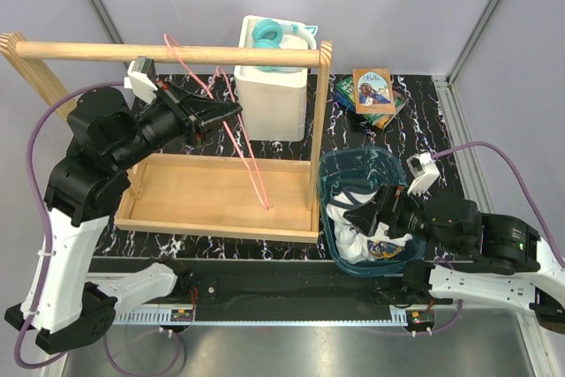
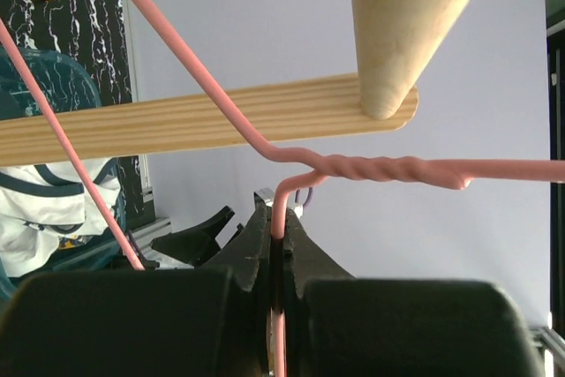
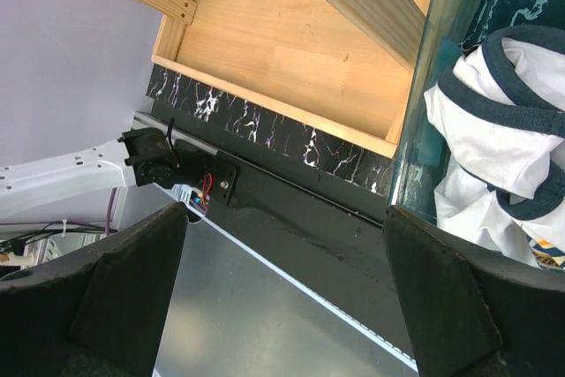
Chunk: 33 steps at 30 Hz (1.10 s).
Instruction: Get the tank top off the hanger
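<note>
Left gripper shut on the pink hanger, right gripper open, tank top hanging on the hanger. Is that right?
No: the tank top lies in the teal bin, off the hanger; the top external view shows it. The left gripper is shut on the hanger; the right gripper is open.

The hanger (image 2: 371,168) is pink-red wire. The tank top (image 3: 494,121) is white with dark navy trim and a patch of blue-and-yellow print. The bin (image 3: 428,86) is translucent teal. The surface (image 1: 424,130) is black with white marble veining. The rack (image 1: 212,192) is pale grained wood. At upper centre, the headphones (image 1: 267,35) are teal and the box (image 1: 274,99) is white.
</note>
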Available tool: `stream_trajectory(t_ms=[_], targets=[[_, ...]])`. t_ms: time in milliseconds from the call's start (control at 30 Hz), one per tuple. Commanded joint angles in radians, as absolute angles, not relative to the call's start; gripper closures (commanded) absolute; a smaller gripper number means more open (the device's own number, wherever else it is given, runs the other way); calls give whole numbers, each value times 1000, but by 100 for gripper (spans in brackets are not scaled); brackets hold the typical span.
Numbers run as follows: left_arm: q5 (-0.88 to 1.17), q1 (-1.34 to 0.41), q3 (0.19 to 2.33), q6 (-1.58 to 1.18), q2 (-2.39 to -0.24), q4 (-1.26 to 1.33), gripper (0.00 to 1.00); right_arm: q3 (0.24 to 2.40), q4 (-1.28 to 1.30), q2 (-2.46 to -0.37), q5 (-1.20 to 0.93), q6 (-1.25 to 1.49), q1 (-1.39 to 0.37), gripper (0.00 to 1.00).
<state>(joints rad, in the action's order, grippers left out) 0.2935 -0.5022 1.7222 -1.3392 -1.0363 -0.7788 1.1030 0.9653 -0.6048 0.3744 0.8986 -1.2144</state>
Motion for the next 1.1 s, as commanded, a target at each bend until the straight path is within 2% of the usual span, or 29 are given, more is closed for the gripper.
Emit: stream_trajectory(t_ms=[0,333,400,433,500,533,633,833,867,900,1067], targets=[[252,-497,1724,-1397,-1037,-727,100,1103,945,-603,388,911,-1210,0],[187,-497,1597,-1416,-974,-762,98,1095,933,-626,367,925,-1210,0],[192,-497,1582,-1396,-963,-764,90,1083,924,-623,359,930,-1210,0],[193,-497,1578,-1382,-959,-765,79,1080,922,-621,357,934,-1210,0],[187,-497,1572,-1330,-933,-784,70,1062,916,-620,353,951,-1209,0],[184,-497,1568,-1312,-922,-793,58,1055,914,-617,351,959,-1210,0],[169,-497,1523,-1235,-849,-810,40,1016,887,-606,342,991,-1210,0],[164,-497,1412,-1129,-661,-856,30,933,799,-597,339,1057,-1210,0],[173,-497,1395,-1121,-611,-865,19,914,786,-604,342,1069,-1210,0],[179,-495,1376,-1103,-586,-870,14,905,776,-609,348,1092,-1210,0],[172,-497,1227,-1106,-383,-902,9,821,689,-617,325,1127,-1210,0]])
